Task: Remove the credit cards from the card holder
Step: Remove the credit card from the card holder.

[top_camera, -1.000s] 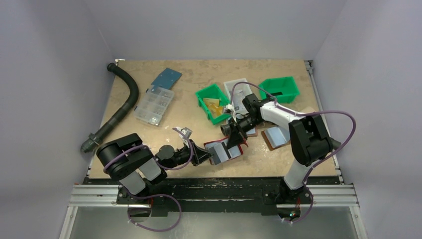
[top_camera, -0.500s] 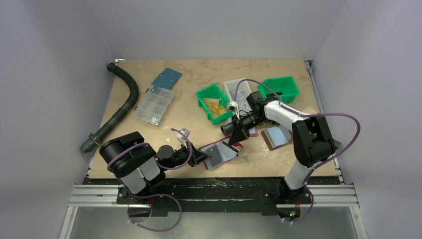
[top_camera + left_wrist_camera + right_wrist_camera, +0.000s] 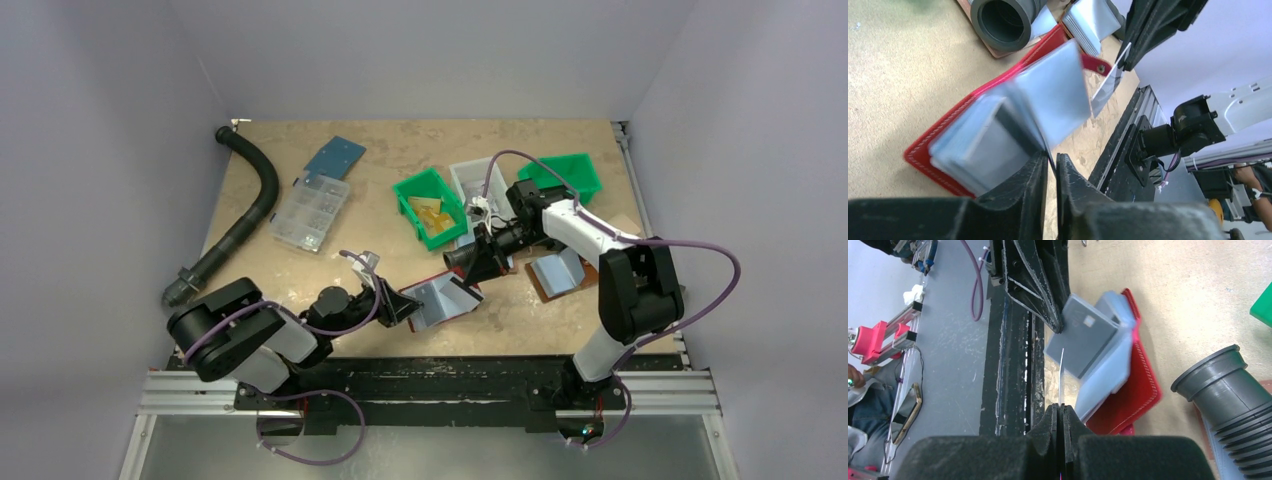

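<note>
At the near edge of the beige tabletop, about midway along it, lies the dark red bifold card holder. It is spread open, with its pale blue-grey plastic pockets fanned upward. Our left gripper reaches in low from the left, its fingers nearly pressed together on a thin inner leaf. Our right gripper pinches a thin pale blue-grey credit card on edge, close to the holder's small red tab.
</note>
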Robot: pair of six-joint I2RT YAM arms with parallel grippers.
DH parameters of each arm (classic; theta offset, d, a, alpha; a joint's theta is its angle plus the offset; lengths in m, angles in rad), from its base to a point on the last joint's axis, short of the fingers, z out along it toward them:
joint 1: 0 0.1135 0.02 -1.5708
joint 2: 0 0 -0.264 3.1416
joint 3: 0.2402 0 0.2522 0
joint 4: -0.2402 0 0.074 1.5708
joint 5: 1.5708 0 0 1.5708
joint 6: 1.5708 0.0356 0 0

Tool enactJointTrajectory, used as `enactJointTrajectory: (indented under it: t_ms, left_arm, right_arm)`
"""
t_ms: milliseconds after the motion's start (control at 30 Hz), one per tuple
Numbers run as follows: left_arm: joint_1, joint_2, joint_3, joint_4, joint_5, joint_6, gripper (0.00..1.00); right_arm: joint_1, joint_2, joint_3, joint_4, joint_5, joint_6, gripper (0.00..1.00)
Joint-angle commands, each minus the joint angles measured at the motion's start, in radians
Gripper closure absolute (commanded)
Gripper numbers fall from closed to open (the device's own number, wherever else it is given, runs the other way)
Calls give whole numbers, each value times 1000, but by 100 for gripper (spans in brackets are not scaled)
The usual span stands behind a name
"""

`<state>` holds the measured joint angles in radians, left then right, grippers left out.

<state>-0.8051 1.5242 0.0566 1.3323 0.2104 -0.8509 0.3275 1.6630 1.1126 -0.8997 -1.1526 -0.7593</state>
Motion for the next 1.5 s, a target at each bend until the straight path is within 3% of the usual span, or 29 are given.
enactJointTrajectory:
  t_ms: [0, 200, 400, 600, 700, 767, 1167, 1333, 1467]
  left_arm:
    - [6, -108, 68, -216, -38, 38, 81]
    - [5, -227, 135, -507, -70, 87, 70]
    - [5, -368, 177, -672, -93, 122, 60]
    - [5, -482, 149, -586, -32, 137, 39]
    - [6, -493, 129, -501, -19, 147, 26]
    - [5, -470, 129, -449, -2, 156, 22]
    - [-56, -147, 252, -210, 125, 225, 18]
    - [-65, -85, 274, -165, 140, 236, 31]
    - [-66, -22, 291, -112, 176, 212, 49]
  right_arm:
    - [-8, -41, 33, -26, -47, -38, 100]
    - [-9, -45, 34, -37, -48, -52, 100]
    - [-10, -47, 38, -59, -49, -76, 100]
    - [-10, -48, 43, -109, -62, -134, 100]
    - [-9, -43, 41, -114, -72, -141, 100]
    - [-7, -39, 42, -120, -77, -148, 100]
    - [1, -26, 49, -149, -88, -177, 100]
    - [8, -14, 54, -162, -88, -190, 100]
    - [10, -8, 57, -169, -88, -198, 100]
